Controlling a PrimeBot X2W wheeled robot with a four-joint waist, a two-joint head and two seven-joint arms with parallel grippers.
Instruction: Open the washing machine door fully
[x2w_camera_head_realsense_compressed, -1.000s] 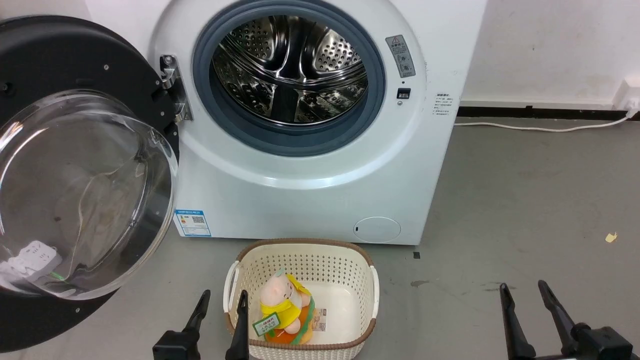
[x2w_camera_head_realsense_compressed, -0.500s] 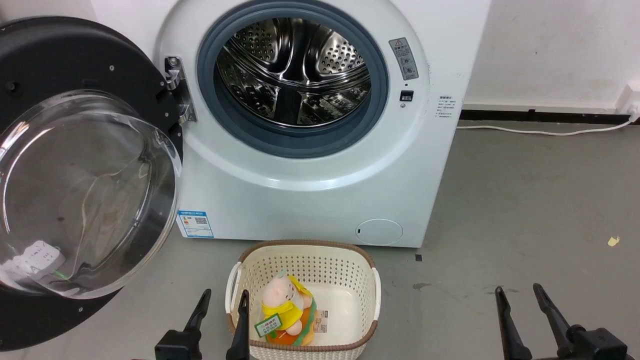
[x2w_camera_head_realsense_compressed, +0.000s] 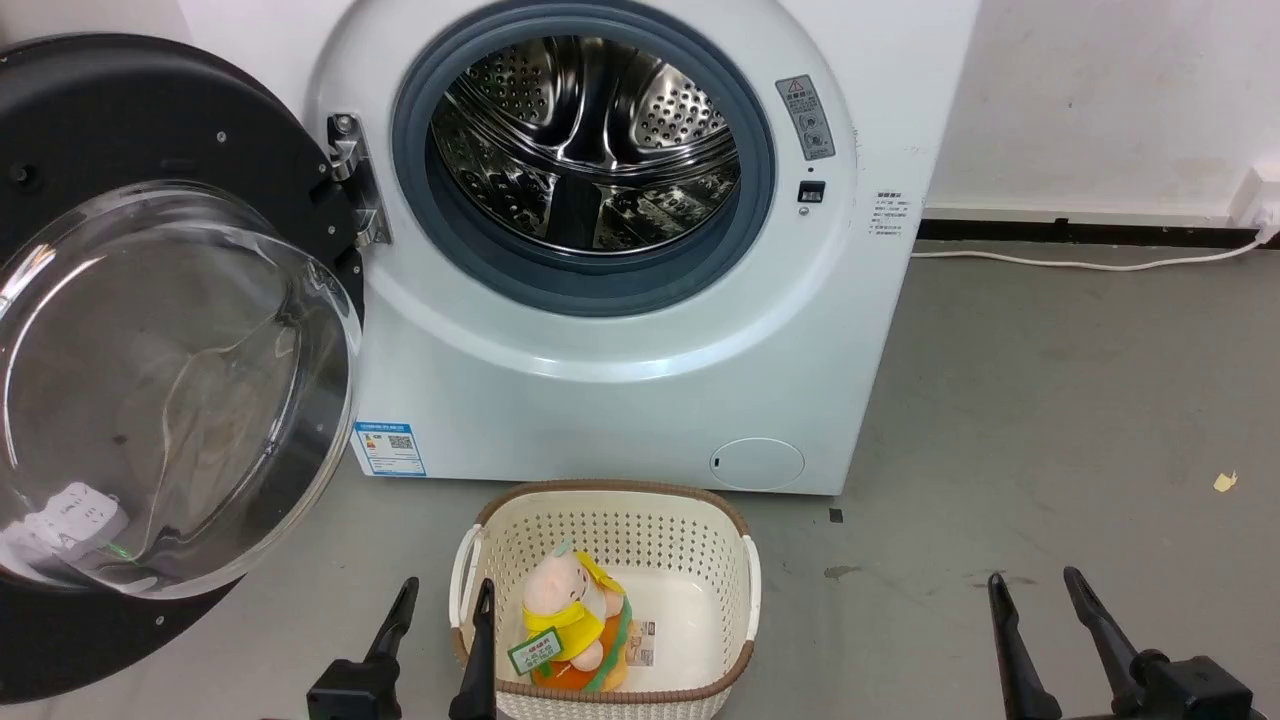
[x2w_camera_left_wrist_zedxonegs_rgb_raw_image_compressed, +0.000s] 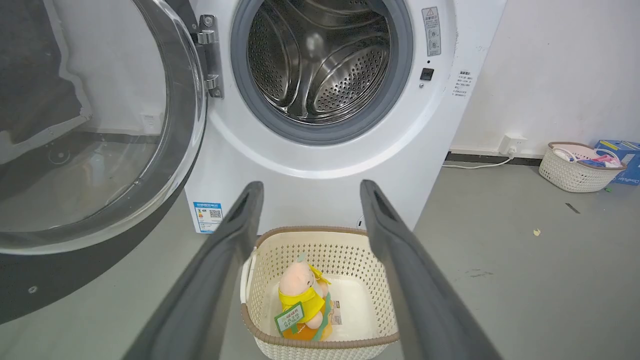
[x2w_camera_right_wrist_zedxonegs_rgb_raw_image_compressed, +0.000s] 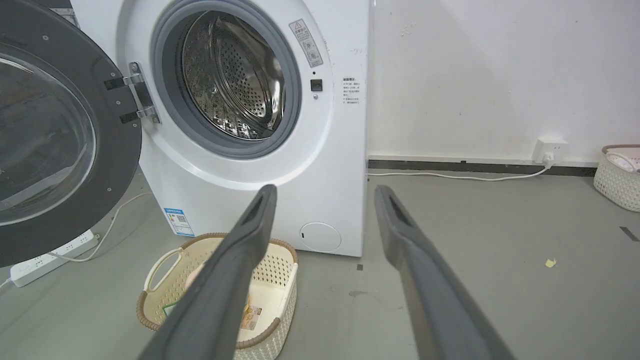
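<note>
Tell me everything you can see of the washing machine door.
The washing machine door is a large round black disc with small screws and a clear bulging glass bowl at its centre. It stands swung wide open left of the drum, hung on a metal hinge; nothing else touches it.

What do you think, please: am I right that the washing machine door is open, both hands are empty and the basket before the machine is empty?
Not quite: the basket holds a plush toy, as the head view shows. The washing machine door is open, and the left hand and right hand are empty.
</note>
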